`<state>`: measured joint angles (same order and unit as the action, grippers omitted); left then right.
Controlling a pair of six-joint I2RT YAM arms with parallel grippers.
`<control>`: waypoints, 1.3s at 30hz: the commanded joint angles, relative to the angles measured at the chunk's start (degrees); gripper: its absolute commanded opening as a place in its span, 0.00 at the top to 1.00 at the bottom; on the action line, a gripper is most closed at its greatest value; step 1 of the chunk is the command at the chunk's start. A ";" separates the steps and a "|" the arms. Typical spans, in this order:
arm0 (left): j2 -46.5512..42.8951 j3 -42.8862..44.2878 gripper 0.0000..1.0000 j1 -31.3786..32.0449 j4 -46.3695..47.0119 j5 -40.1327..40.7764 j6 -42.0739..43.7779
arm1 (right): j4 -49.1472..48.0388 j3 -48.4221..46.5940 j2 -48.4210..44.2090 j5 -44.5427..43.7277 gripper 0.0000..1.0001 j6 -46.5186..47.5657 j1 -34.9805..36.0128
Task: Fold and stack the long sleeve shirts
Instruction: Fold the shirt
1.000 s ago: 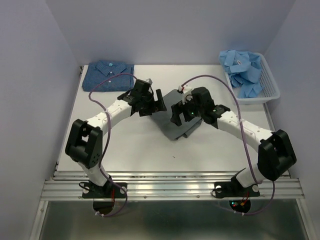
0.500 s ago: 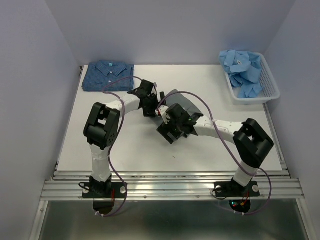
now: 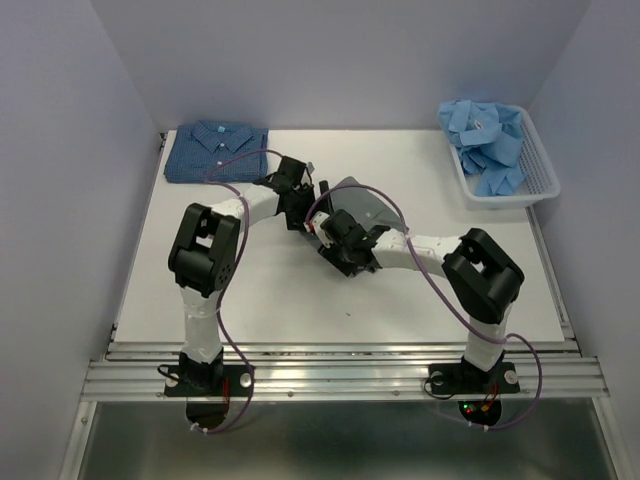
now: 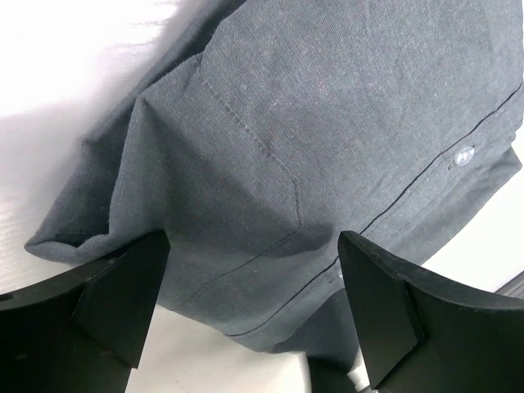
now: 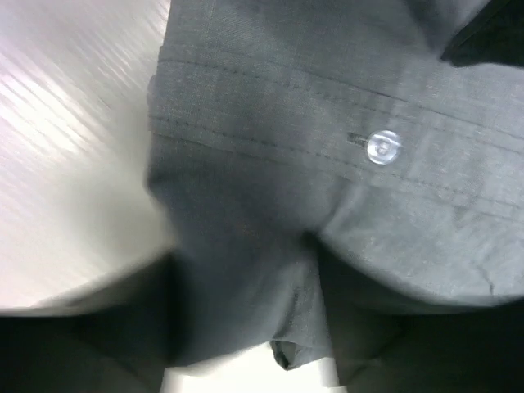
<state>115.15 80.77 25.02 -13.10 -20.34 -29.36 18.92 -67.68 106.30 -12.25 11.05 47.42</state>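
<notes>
The plain grey shirt (image 3: 372, 208) lies crumpled mid-table. My left gripper (image 3: 302, 205) is low at its left edge, open, its fingers (image 4: 123, 286) straddling the hem of the grey shirt (image 4: 327, 123) without pinching it. My right gripper (image 3: 336, 244) is at the shirt's near-left corner. In the blurred right wrist view its jaws stand apart, with a fold of the grey shirt (image 5: 286, 123) filling the gap of the right gripper (image 5: 246, 327). A dark blue patterned shirt (image 3: 215, 150) lies folded at the back left. Light blue shirts (image 3: 485, 135) are heaped in the basket.
The white slatted basket (image 3: 540, 185) stands at the back right by the table's right edge. Both arms' cables loop over the table's middle. The two grippers sit close together, a hand's width apart.
Both arms came down low by the grey shirt's left edge. The right gripper's jaws have narrowed around a fold; the left stays wide.
</notes>
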 commanded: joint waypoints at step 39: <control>-38.25 -32.17 0.01 -7.61 14.52 2.67 -24.25 | 1.03 3.08 -8.83 10.49 0.99 -8.59 0.04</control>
<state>79.55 46.85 18.44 2.02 -19.00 -52.38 20.62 -65.47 100.12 -2.98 3.99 47.05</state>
